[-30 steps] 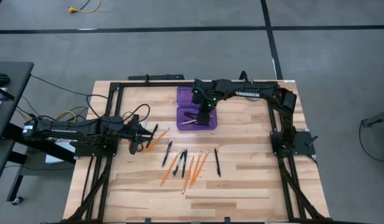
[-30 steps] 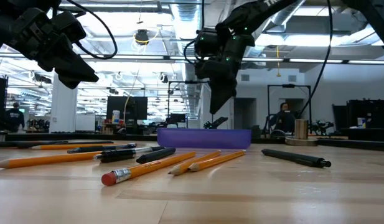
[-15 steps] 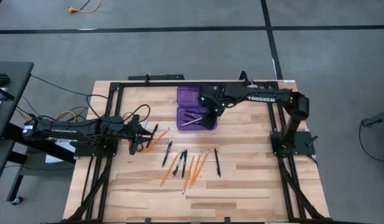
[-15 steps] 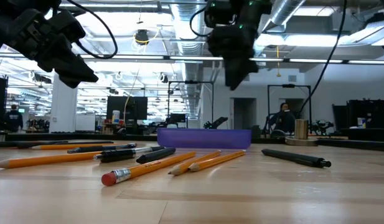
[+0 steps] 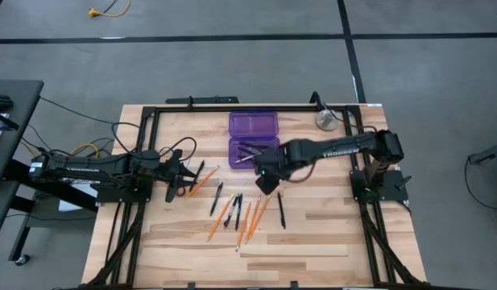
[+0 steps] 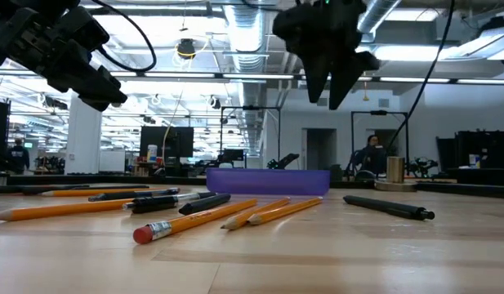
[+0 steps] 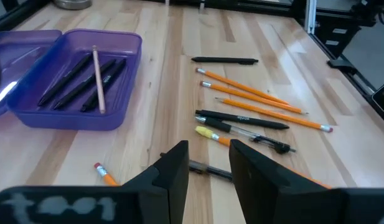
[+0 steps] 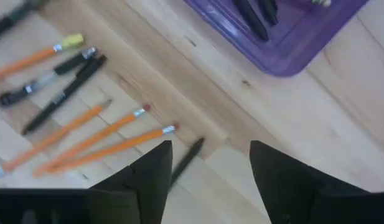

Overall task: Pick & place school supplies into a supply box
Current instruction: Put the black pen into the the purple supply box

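The purple supply box [image 5: 253, 138] lies open at the table's far middle. Its near half [image 7: 73, 84] holds several black pens and a pale pencil [image 7: 98, 78]. Loose orange pencils [image 5: 250, 216] and black pens [image 5: 234, 205] lie flat on the table nearer the front, and one black pen [image 5: 281, 211] lies to their right. My right gripper [image 5: 266, 179] hangs open above the table between the box and these loose supplies [image 8: 86, 137], holding nothing. My left gripper [image 5: 177, 177] hovers open and empty at the left, above a pen [image 7: 207, 168] and an orange pencil [image 5: 202, 179].
A round silver metal object [image 5: 326, 121] stands at the far right of the table. A black frame [image 5: 232, 109] runs along the table's far and side edges. Bare wood shows at the front [image 5: 312, 250].
My right gripper has risen out of the box's near half and gone toward the table's near edge, now passing above the gap between the box and the loose pencils. It has opened on the way. The pale pencil stays lying in the box.
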Available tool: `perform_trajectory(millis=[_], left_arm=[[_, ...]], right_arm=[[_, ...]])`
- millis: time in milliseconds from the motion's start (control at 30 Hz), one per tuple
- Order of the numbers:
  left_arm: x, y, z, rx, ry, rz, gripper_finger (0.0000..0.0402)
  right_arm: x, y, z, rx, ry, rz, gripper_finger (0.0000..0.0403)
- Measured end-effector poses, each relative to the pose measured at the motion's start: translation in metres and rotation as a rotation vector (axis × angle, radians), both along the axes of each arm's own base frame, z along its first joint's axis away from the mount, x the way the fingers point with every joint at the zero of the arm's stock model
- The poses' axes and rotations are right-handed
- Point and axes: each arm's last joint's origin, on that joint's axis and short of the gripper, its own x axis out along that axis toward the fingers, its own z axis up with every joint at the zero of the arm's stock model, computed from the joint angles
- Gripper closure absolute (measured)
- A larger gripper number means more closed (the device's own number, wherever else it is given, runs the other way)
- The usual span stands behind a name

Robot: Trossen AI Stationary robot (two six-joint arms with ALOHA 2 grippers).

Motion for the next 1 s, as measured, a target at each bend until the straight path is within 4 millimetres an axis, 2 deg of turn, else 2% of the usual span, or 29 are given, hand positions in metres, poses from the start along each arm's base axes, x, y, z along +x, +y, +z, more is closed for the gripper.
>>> perform_trajectory(millis=[200,367,633,1000], left_arm=[[0.0,0.0,0.0,0.014,0.002,-0.006,0.0297],[0.0,0.0,0.0,0.014,0.002,-0.007,0.0297],[0.0,-0.001,0.0,-0.007,0.003,-0.016,0.0297],[0.0,-0.001,0.0,-0.01,0.003,-0.024,0.0297]], right_arm=[[-0.004,0.035,-0.002,-0.003,-0.026,-0.128,0.0193],[-0.012,0.051,-0.02,0.009,0.004,-0.175,0.0193],[-0.013,0.068,-0.053,0.105,-0.06,-0.189,0.0195],[-0.03,0.078,-0.084,0.106,-0.016,-0.288,0.0194]])
